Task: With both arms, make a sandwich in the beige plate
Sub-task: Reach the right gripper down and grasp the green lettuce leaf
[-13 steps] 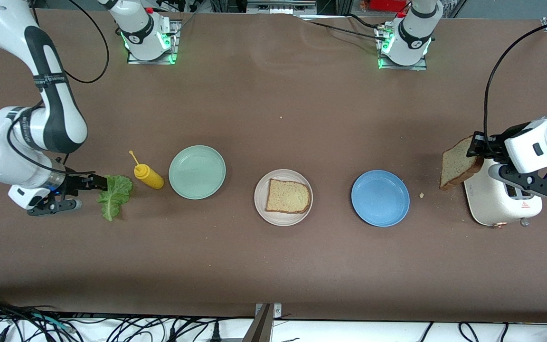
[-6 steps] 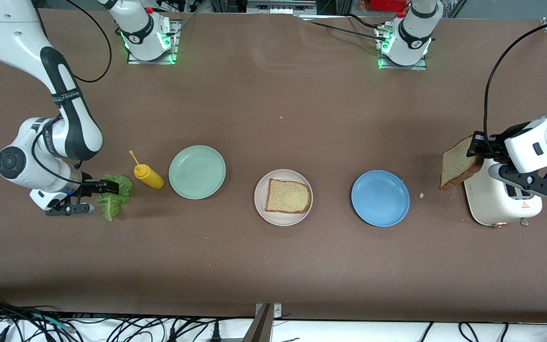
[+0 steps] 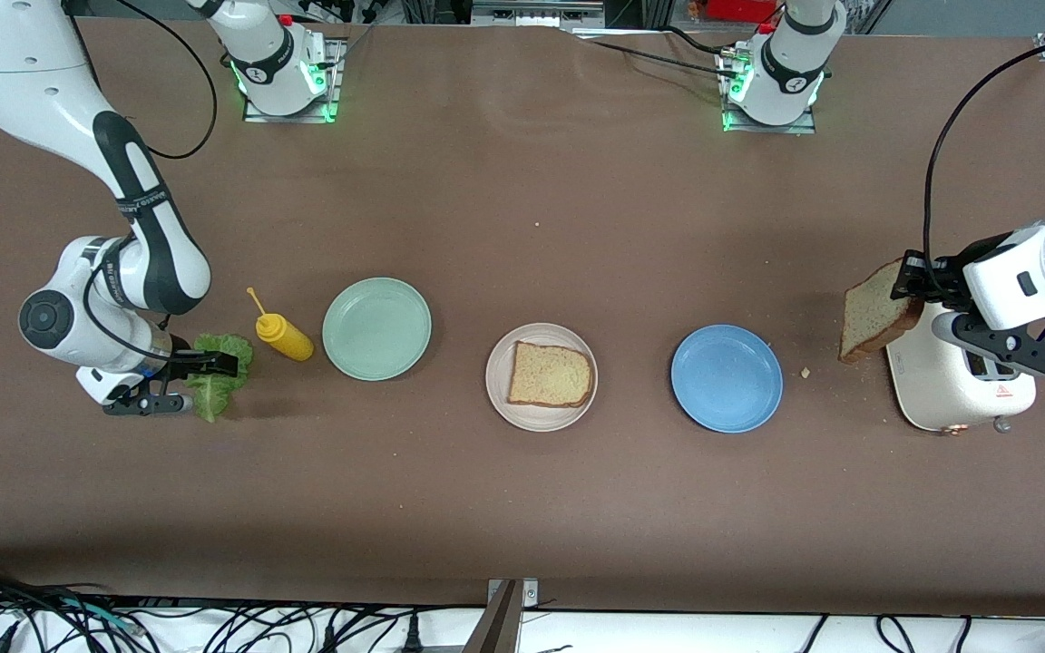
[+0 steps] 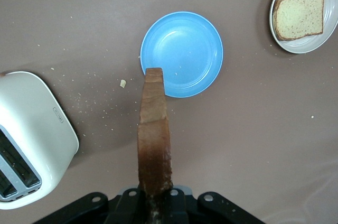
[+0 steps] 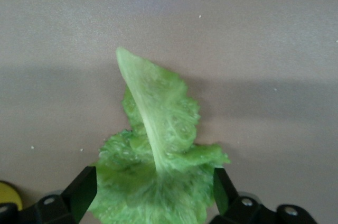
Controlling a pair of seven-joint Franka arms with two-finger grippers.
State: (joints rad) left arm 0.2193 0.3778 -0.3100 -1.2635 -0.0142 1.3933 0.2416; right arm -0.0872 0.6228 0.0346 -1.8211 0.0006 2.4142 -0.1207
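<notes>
Gripper work on the right arm is what has changed: over the last second the right gripper (image 3: 200, 379) has been brought in over the lettuce leaf (image 3: 219, 372), beside the yellow mustard bottle (image 3: 284, 336), and its fingers (image 5: 79, 195) now stand spread on either side of the leaf, not yet clenched. The left gripper (image 3: 905, 279) has been kept still, clamped on a bread slice (image 3: 876, 313) beside the toaster (image 3: 962, 381). One slice (image 3: 550, 374) is already laid on the beige plate (image 3: 497, 381), so the lettuce grasp is judged imminent.
</notes>
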